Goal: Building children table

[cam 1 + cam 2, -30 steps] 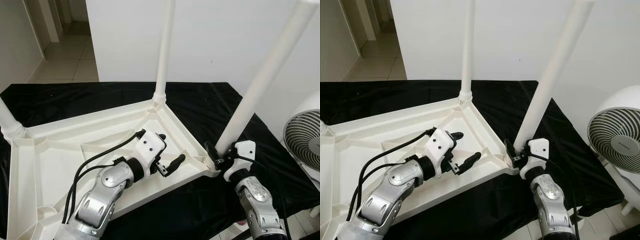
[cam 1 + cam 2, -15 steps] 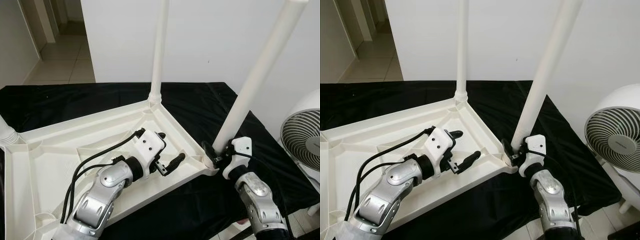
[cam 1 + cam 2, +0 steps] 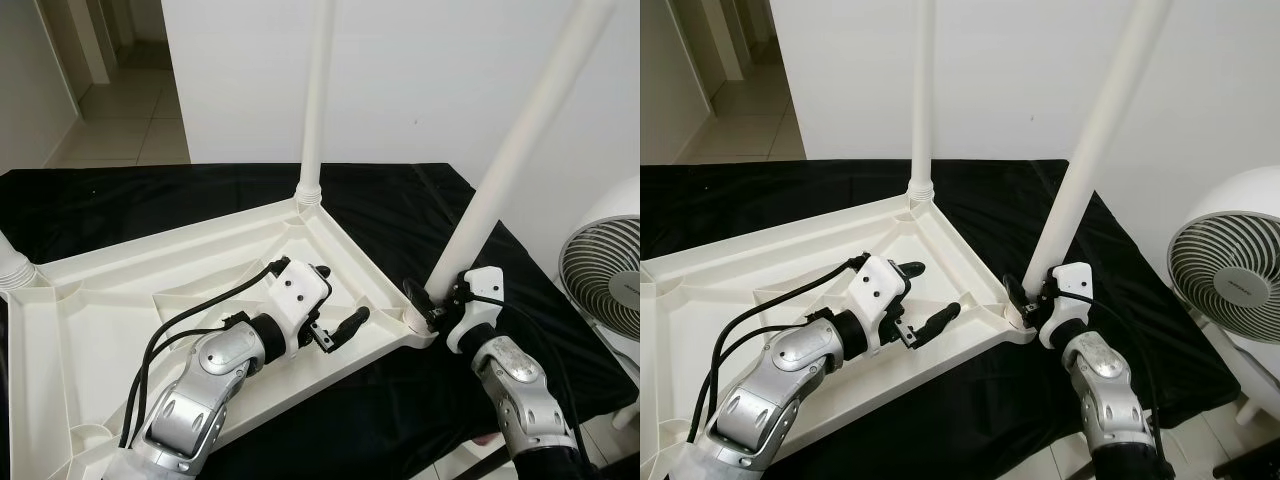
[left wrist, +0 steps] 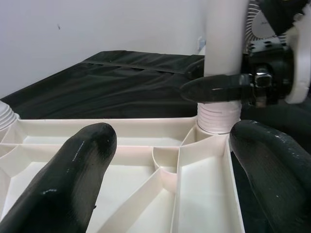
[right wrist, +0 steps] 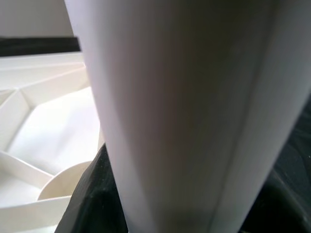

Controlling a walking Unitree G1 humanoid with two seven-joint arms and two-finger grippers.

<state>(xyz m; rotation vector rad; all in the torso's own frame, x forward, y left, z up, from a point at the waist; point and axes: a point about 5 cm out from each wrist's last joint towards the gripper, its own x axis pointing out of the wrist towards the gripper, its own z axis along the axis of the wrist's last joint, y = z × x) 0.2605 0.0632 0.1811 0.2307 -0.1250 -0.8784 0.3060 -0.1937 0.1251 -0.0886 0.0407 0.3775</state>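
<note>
White plastic children's tabletop (image 3: pixel 120 300) lies upside down, ribbed underside up, on a surface covered with black cloth (image 3: pixel 400 210). Three white plastic tube legs in view: a far leg (image 3: pixel 315 100) standing upright in the far corner socket, a near-right leg (image 3: pixel 510 160) leaning in the near-right corner socket, and the stub of a left leg (image 3: pixel 12 262) at the left edge of the head views. Right gripper (image 3: pixel 432 303) is at the base of the near-right leg, black fingers pinching it just above the ribbed socket collar (image 4: pixel 217 118); the right wrist view is mostly the white tube (image 5: pixel 184 111) up close, with tabletop ribs beside it. Left gripper (image 3: pixel 338 305) hovers over the underside of the tabletop near the right rim, fingers spread apart, gripping nothing; one finger (image 3: pixel 350 326) points toward the near-right corner. In the left wrist view both black fingers (image 4: pixel 68 179) frame the corner socket, with the right gripper's finger (image 4: pixel 216 89) across the leg base. White round fan (image 3: pixel 1230 290) with a grille stands on the floor to the right, off the cloth. White wall (image 3: pixel 420 70) behind, tiled hallway floor (image 3: pixel 130 125) at far left.
</note>
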